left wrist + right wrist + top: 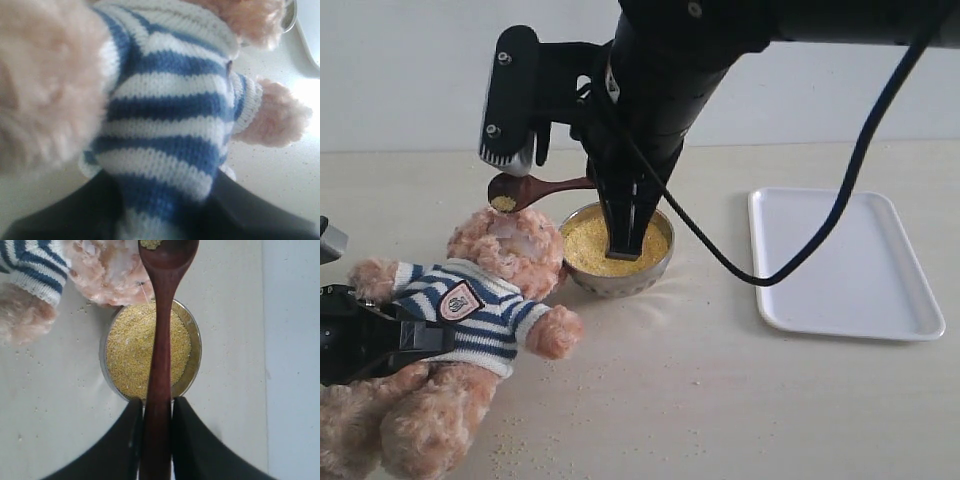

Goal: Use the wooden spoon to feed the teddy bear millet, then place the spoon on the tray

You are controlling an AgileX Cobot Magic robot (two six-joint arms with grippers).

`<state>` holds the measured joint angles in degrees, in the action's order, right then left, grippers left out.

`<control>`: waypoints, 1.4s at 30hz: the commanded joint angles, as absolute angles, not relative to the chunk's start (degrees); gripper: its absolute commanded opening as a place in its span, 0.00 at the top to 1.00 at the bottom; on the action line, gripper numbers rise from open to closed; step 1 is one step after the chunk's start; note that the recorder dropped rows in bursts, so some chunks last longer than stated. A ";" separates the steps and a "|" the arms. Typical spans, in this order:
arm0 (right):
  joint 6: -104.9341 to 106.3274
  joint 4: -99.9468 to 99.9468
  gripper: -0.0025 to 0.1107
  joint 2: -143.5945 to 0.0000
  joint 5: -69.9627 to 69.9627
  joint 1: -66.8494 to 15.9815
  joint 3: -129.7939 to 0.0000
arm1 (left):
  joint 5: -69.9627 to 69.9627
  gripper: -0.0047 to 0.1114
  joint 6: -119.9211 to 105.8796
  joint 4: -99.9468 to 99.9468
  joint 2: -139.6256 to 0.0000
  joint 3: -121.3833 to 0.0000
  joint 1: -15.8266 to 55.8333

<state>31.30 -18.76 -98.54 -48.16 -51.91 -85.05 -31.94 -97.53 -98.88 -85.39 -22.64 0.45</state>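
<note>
From the exterior view, the spoon [525,190] hangs just left of the bowl [620,284]. Its scoop of millet [503,203] sits over the face of the bear [470,300], ready to tip. The tray [845,262] lies right of the bowl. In the left wrist view, the left jaws seem pinched on the bear's sweater [170,125], steadying it. In the right wrist view, the right jaws clamp the spoon's handle above the bowl.

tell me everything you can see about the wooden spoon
The wooden spoon is slim, dark reddish-brown and glossy, its oval bowl carrying a little millet. The right gripper clamps the handle end between its fingers, holding it roughly level. The handle passes above the metal bowl, and the loaded end sits just over the head of the teddy bear; contact with the fur cannot be told.
</note>
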 commanded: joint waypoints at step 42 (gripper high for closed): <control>12.96 -41.37 0.98 -101.89 -52.69 -60.53 -85.27 | -33.24 0.92 -97.40 -99.95 -84.85 -23.05 0.33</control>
<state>16.38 -41.18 -102.73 -52.76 -60.52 -85.05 -31.94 -97.53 -98.88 -85.39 -22.64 0.45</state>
